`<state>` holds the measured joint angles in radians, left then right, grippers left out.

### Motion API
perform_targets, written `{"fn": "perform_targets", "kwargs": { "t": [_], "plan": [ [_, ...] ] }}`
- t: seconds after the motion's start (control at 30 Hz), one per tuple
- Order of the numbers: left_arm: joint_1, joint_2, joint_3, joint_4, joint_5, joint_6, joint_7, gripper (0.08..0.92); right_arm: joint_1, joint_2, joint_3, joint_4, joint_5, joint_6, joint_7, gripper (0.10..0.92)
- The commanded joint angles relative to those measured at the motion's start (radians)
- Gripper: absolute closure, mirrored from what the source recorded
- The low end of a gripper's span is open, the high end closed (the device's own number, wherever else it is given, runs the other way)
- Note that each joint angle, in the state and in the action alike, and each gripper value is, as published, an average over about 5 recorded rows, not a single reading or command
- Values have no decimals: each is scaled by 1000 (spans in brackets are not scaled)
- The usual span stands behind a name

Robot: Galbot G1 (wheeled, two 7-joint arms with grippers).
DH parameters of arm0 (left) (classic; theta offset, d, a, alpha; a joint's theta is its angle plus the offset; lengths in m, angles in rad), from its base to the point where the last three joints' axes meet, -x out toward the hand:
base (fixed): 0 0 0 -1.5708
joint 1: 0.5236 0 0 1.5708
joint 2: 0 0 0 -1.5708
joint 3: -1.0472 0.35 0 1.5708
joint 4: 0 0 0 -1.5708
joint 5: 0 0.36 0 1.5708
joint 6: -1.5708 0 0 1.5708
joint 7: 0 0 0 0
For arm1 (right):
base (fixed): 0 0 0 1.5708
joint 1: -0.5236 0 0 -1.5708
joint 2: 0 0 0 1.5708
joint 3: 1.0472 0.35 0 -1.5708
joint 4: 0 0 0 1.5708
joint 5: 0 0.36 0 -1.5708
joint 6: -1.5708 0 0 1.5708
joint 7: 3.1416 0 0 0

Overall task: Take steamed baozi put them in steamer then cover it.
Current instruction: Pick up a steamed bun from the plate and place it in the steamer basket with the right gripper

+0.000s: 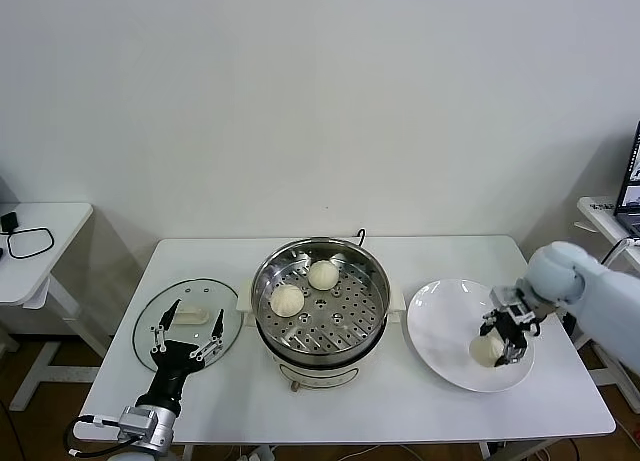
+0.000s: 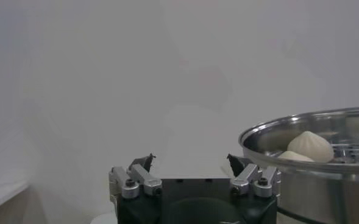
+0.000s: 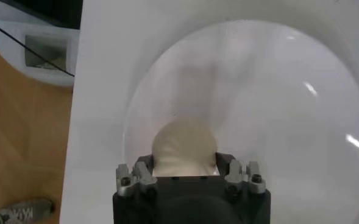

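Observation:
The steamer (image 1: 372, 271) stands at the table's middle, and two baozi (image 1: 322, 274) (image 1: 287, 300) lie on its perforated tray. The left wrist view also shows the steamer (image 2: 289, 176) with a baozi (image 2: 311, 146) inside. A third baozi (image 1: 485, 350) sits on the white plate (image 1: 440, 316) at the right. My right gripper (image 1: 504, 341) is down over it, shut on this baozi (image 3: 184, 145), a finger pressing each side. My left gripper (image 1: 187, 336) hovers open and empty over the glass lid (image 1: 150, 321) at the left.
A small side table (image 1: 60, 226) with a black cable stands to the far left. Another table with a laptop (image 1: 630, 196) is at the far right. The plate (image 3: 277, 97) lies near the table's right edge.

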<state>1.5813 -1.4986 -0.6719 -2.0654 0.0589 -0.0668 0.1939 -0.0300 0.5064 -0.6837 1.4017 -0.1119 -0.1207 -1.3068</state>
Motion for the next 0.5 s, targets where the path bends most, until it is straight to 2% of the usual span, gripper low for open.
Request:
{"fn": "perform_targets", "kwargs": {
  "t": [0.03,0.37,0.5],
  "plan": [
    [1,2,-1,-2,1,2,0,177,364,-10,-145,54,80,90,-10,335],
    [1,4,-2,-10,0,2,0,177,731,121,-353,248,83,417,21,327],
    [3,5,-4,-10,0,2,0,177,815,194,-437,317,68,464,40,322]
  ]
}}
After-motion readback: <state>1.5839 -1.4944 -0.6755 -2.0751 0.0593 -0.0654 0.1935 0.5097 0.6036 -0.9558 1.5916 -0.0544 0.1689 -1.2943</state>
